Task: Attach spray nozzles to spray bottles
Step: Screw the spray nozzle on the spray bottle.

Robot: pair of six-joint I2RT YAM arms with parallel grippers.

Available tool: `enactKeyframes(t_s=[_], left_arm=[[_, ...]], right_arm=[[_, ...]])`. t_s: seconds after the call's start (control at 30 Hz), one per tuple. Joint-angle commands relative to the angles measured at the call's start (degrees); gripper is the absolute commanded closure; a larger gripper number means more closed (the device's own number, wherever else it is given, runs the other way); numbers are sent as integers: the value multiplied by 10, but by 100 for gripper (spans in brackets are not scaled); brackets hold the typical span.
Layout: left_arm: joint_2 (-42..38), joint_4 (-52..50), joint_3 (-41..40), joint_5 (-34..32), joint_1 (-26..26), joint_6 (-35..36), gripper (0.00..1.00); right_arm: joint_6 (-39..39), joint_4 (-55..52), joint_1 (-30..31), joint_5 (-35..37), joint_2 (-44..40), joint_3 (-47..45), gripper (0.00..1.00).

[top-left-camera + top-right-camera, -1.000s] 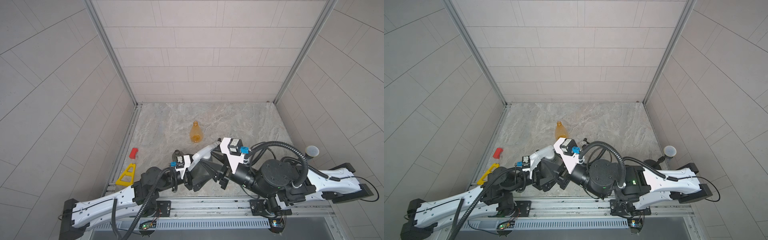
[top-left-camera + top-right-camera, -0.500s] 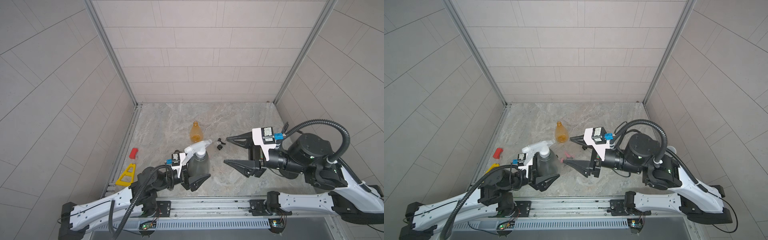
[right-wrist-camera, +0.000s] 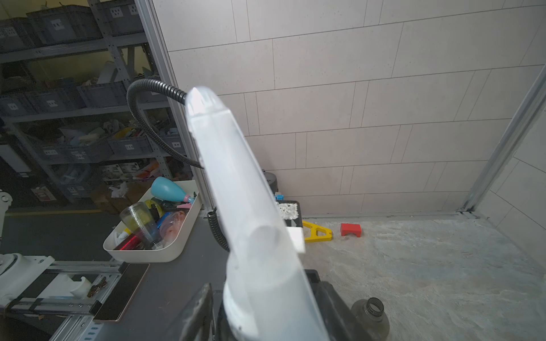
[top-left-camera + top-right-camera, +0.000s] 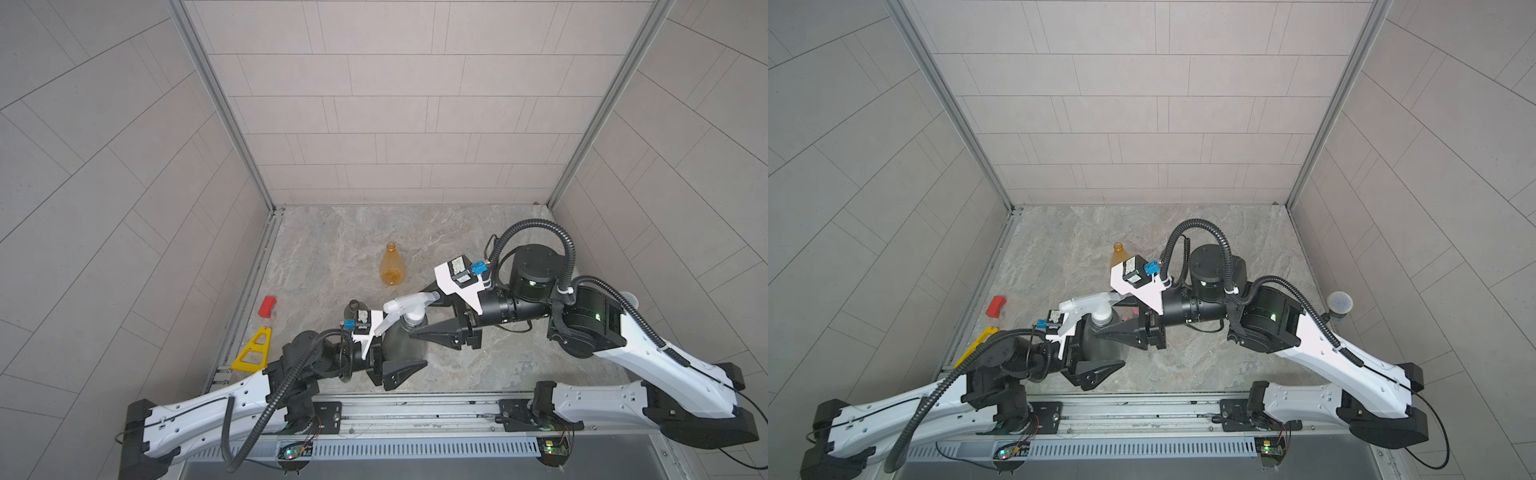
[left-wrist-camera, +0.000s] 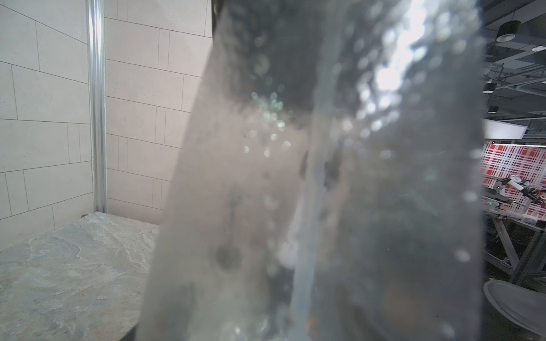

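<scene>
Left gripper (image 4: 406,354) clamps grey bottle (image 4: 400,340) near tabletop (image 4: 490,365) front edge, white nozzle (image 4: 409,302) sitting on its neck. Right gripper (image 4: 419,312) jaws flank nozzle collar, can't tell if they pinch it.

No legible word, number or brand is showing in any view. White tags on the grey storage bins (image 3: 59,28) and speckled stickers on the wrist camera modules (image 4: 458,266) are appearing only as patterns, too small or blurred to read.
</scene>
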Motion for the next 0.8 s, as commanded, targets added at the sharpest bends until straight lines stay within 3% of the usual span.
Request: enactKeyframes(t_s=[0.0,0.53,0.77], left_arm=[[-2,27,17,11,2,-3,100],[-7,23,16,-16,2,3,100],[-12,-14,37,-86,2,26,100]], right_arm=[[13,40,-1,-30,-10,5,44],[35,64,0,-26,-2,-11,69],[44,37,27,81,-19,-39,78]])
